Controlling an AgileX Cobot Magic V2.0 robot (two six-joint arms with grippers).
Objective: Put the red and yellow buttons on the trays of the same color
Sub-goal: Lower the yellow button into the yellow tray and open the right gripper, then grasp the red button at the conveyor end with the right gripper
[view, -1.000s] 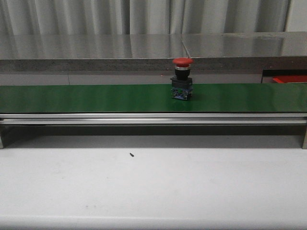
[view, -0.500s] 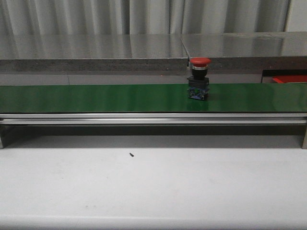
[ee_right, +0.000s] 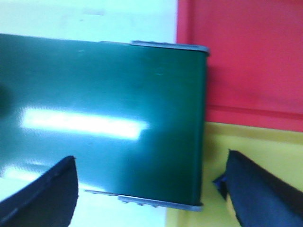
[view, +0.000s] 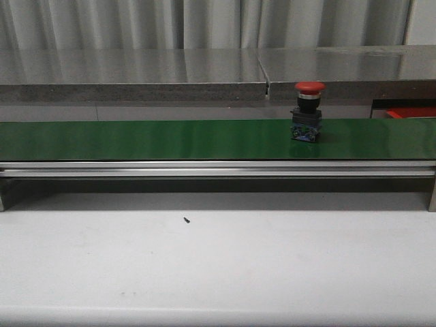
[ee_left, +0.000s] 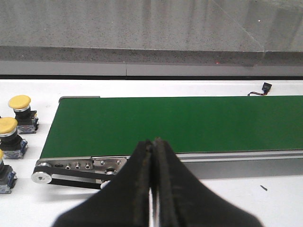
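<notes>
I am holding my right hand (ee_right: 147, 189) spread wide over the green belt's (view: 170, 139) right end, beside the red tray (ee_right: 246, 52). My left hand (ee_left: 152, 189) is pinched closed, empty. The red button (view: 308, 111) is standing on the belt, right of centre.

Low front view across the belt (view: 170, 139); both wrist views above its opposite ends.

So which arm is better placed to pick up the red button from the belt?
Probably the right. Its open end effector hangs over the belt end beside the red tray, and the red button stands right of centre. The left end effector is shut at the far end.
</notes>
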